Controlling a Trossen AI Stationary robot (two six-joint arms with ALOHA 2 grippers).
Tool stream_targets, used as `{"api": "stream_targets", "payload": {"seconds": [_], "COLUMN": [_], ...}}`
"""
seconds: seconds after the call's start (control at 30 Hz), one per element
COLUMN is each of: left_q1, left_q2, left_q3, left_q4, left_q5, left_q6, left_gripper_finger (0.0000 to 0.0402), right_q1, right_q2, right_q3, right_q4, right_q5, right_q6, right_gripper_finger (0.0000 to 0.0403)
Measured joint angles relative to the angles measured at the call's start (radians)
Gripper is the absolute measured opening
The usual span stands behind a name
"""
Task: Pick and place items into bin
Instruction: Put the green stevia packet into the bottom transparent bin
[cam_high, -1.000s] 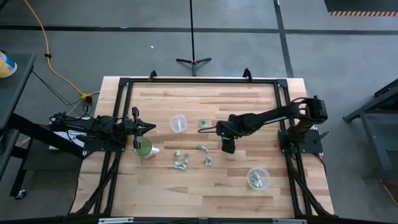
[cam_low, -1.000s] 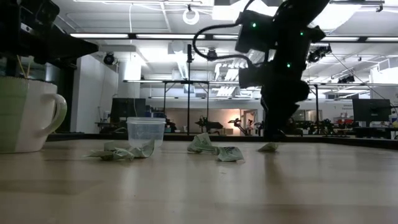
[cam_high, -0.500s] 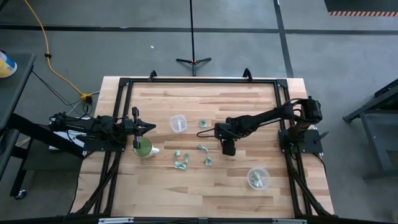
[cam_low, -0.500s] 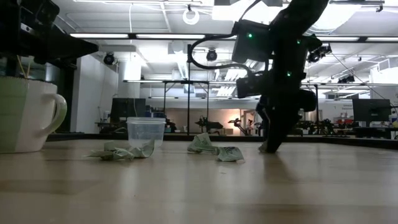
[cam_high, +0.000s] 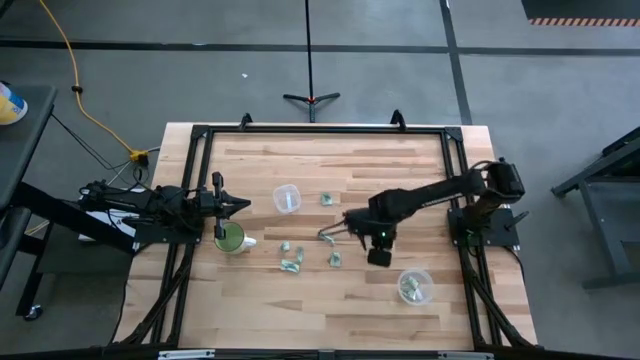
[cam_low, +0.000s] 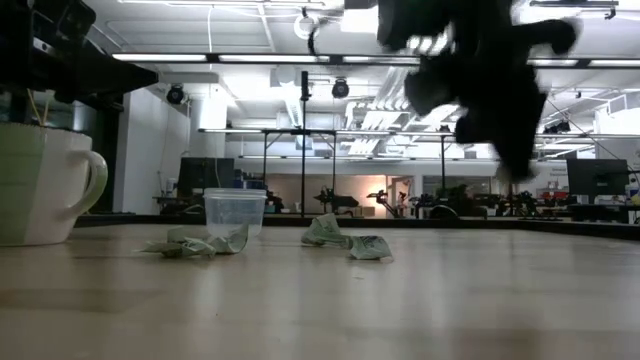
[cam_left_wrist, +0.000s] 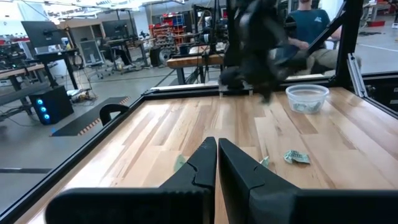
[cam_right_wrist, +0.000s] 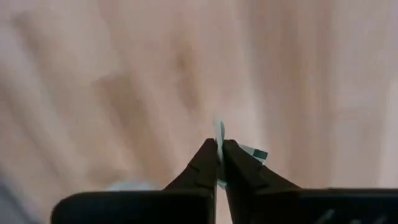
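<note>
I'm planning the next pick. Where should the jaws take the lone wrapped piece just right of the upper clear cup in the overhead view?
Take the wrapped piece across its crumpled middle, coming straight down from above. It lies low on the table, apart from the clear cup, so the jaws can likely straddle it. A sideways approach would find little to grip.

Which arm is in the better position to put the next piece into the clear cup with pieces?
The right one. The right gripper already pinches a wrapped piece and is near that cup. The left gripper waits slightly open over the green cup.
</note>
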Motion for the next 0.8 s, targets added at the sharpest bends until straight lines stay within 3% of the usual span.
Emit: {"api": "stream_targets", "payload": {"seconds": [0.1, 0.3, 0.53, 0.67, 0.8], "left_q1": [0.0, 0.0, 0.0, 0.0, 0.0], "left_q2": [0.0, 0.0, 0.0, 0.0, 0.0], "left_q3": [0.0, 0.0, 0.0, 0.0, 0.0], "left_q4": [0.0, -0.012, -0.019, -0.019, -0.018], "left_q5": [0.0, 0.0, 0.0, 0.0, 0.0], "left_q6": [0.0, 0.0, 0.0, 0.0, 0.0], "left_gripper_finger": [0.0051, 0.0051, 0.0051, 0.0051, 0.0051], "right_q1": [0.083, 0.274, 0.453, 0.5, 0.515], "right_q2": [-0.006, -0.005, -0.004, -0.003, -0.003], "right_q3": [0.108, 0.2, 0.16, 0.128, 0.108], "right_q4": [-0.108, -0.275, -0.22, -0.201, -0.212], "right_q5": [-0.055, -0.002, 0.031, 0.025, 0.069], "right_q6": [0.11, 0.319, 0.517, 0.598, 0.652], "right_gripper_finger": [0.0018, 0.0006, 0.0009, 0.0009, 0.0038]}}
